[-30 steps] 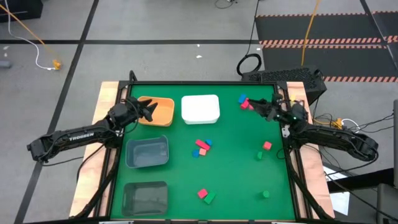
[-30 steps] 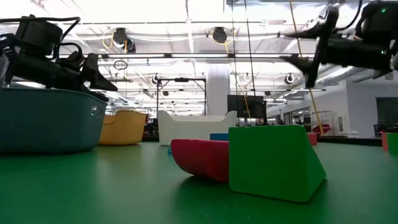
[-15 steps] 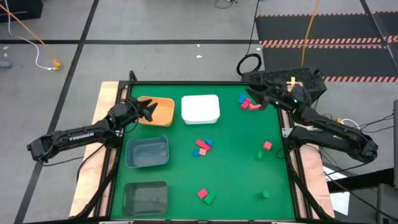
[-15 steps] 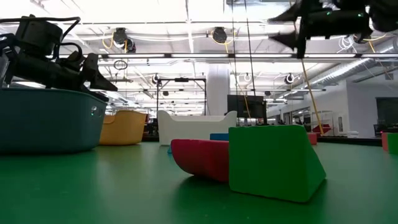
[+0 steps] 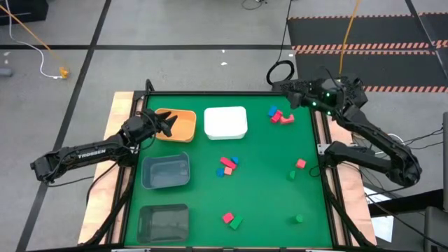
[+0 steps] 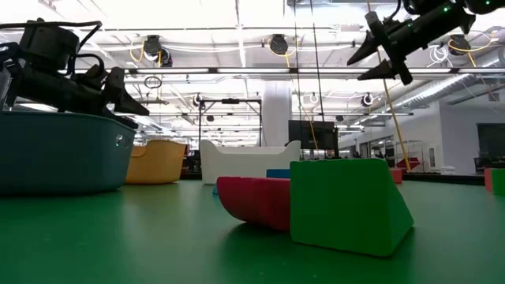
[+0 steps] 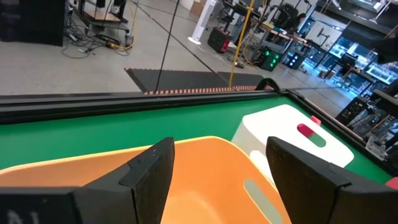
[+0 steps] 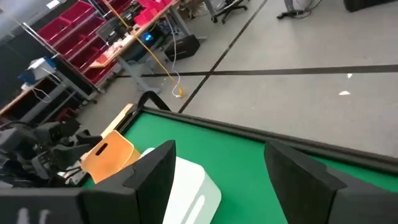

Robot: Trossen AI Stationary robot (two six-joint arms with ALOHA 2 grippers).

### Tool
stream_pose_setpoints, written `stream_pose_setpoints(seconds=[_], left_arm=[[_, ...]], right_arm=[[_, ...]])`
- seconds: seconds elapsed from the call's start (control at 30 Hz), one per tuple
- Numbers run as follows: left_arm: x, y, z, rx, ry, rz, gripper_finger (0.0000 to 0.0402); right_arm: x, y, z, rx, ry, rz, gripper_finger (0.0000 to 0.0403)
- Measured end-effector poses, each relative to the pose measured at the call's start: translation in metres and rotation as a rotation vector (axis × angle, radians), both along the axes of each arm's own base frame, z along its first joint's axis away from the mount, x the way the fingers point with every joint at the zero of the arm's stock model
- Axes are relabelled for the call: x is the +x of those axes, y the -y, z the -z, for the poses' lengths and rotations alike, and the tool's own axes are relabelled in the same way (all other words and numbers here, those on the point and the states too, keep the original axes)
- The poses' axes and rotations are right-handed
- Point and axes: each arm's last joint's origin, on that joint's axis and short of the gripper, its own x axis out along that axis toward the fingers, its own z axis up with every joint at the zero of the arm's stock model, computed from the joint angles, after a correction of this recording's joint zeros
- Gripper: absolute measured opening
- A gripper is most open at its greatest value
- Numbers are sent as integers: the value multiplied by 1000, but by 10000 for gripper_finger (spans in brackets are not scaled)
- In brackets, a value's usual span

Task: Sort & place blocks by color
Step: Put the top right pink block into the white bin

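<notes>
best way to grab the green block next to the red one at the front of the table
Take the green block from straight above, fingers across its two flat upright sides. In the low view it sits flat and touches the red block, so set the fingers on the faces clear of that neighbour. Both the left gripper and the right gripper are open and empty.

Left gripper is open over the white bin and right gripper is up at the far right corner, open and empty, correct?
Not quite: the high view shows the left gripper open over the orange bin, not the white bin. The right gripper is at the far right corner, open and empty.
</notes>
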Motion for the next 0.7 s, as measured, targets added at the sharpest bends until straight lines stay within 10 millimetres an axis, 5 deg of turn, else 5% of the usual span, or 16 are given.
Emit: stream_pose_setpoints(seconds=[0.43,0.7], left_arm=[[0,0,0,1,1,0,255],[0,0,0,1,2,0,255]], right_arm=[[4,6,-49,-203,-106,-17,235],[9,11,-78,-284,-379,-135,235]])
